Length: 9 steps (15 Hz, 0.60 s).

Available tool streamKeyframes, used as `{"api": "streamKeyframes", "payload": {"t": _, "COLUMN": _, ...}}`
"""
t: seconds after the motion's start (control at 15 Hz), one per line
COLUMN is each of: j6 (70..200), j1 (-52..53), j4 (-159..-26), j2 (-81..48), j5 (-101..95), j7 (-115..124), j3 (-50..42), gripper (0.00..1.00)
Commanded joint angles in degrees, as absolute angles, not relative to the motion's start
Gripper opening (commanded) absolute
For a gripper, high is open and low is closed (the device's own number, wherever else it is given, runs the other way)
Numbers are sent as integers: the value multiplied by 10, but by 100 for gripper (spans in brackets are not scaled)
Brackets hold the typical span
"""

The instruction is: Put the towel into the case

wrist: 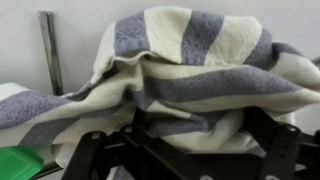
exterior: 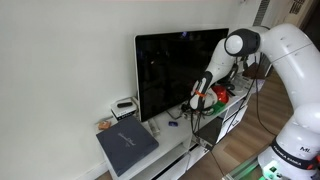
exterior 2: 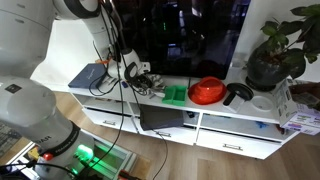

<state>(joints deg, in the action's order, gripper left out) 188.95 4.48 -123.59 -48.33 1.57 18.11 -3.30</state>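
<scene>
Towel (wrist: 190,70), grey-and-cream striped, bunched at the open jaws of the gripper (exterior: 198,104), just before the lower edge of the television (exterior: 180,70). Pickup, carrying and stowing it away remain.

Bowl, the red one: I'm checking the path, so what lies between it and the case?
In an exterior view, the hand and a green thing lie between case and bowl.
</scene>
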Motion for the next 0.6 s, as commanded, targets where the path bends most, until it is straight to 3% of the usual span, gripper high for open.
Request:
{"api": "streamKeyframes", "payload": {"t": 0.0, "j6": 1912, "j1": 19, "j4": -1194, "j2": -522, "j5": 47, "j7": 148, "j3": -6, "gripper": 100}}
{"api": "streamKeyframes", "payload": {"t": 0.4, "j6": 1894, "j1": -3, "j4": -1175, "j2": -534, "j5": 47, "j7": 129, "j3": 14, "gripper": 100}}
{"api": "streamKeyframes", "payload": {"t": 0.47, "j6": 1890, "j1": -10, "j4": -1175, "j2": -534, "j5": 46, "j7": 127, "j3": 21, "gripper": 75}}
{"api": "streamKeyframes", "payload": {"t": 0.53, "j6": 1887, "j1": -12, "j4": -1174, "j2": -534, "j5": 46, "j7": 124, "j3": 23, "gripper": 74}}
